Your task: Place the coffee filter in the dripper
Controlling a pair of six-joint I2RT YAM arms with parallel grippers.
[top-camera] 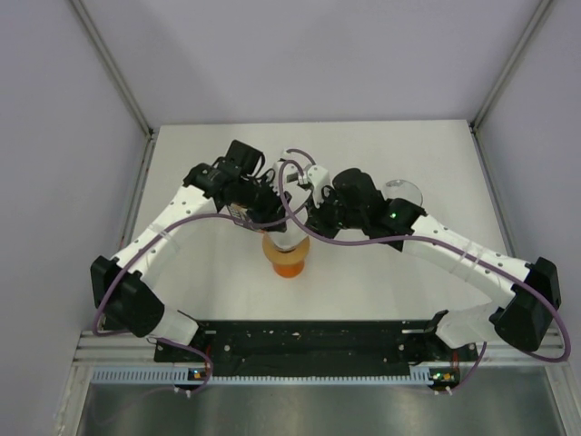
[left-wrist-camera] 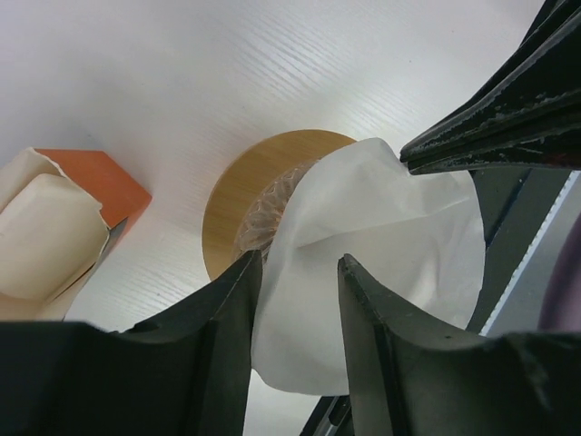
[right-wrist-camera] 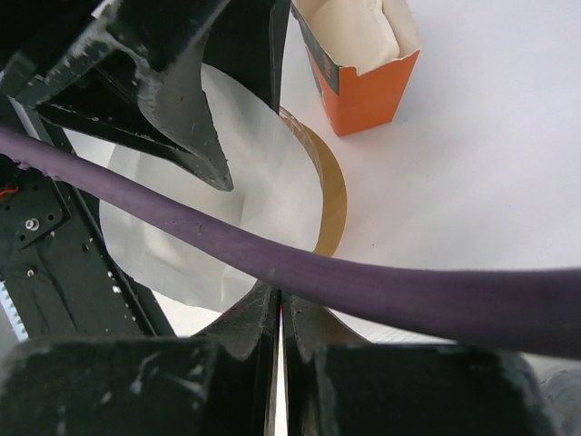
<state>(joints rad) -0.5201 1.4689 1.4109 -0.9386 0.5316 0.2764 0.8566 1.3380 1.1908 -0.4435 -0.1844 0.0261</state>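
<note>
No text, label, brand, number or sign is legible in any view; the orange carton (left-wrist-camera: 107,186), just beside the left end effector (left-wrist-camera: 298,272), shows plain faces; its dark side face is unreadable.

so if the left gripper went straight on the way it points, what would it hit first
The left gripper would most likely meet the coffee filter first, held up over the dripper just beyond its open jaws; depth is hard to judge.
</note>
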